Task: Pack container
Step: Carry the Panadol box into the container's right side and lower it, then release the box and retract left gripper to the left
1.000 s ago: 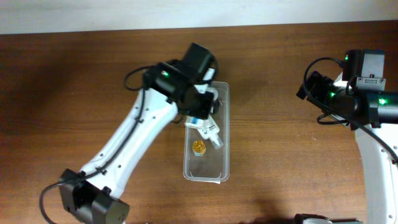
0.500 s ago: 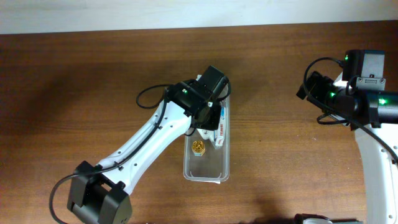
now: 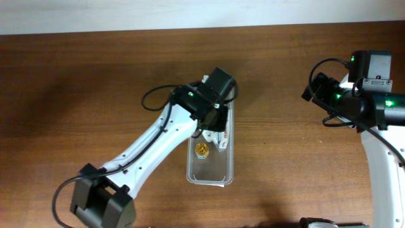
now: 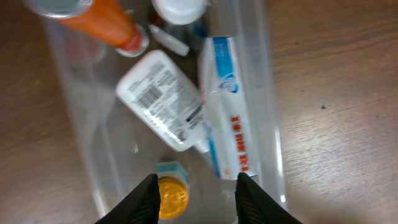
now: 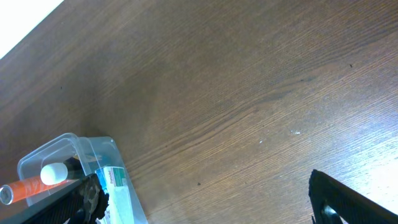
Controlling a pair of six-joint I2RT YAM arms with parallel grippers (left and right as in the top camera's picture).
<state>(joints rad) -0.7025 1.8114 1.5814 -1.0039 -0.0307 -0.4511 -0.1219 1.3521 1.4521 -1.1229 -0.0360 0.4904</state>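
Left arm's swung right since a sec ago and now sits over the far end of the container [image 3: 212,171]. White-blue tube [image 3: 222,136] lies closer to the right wall than before.

Overhead: container's mid-desk [image 3: 95,82], long side running away from the robot. Gold-capped item [image 3: 202,149] shows just beside the tube. The wrist hides the left claw and the rest of the contents. Right arm sits well apart, at the desk's right side.

Left wrist cam fills the gap: left claw [image 4: 198,199] hangs over the tub, jaws a bit apart, nothing between 'em. Below it lie an orange tube [image 4: 106,18] and a white bottle [image 4: 165,99] w/ a barcode label, plus the white-blue tube along the wall.

Right wrist cam: right claw [image 5: 204,186] is spread wide and empty over bare desk. Container's corner shows lower left, w/ a white cap [image 5: 55,172] beside the orange tube.
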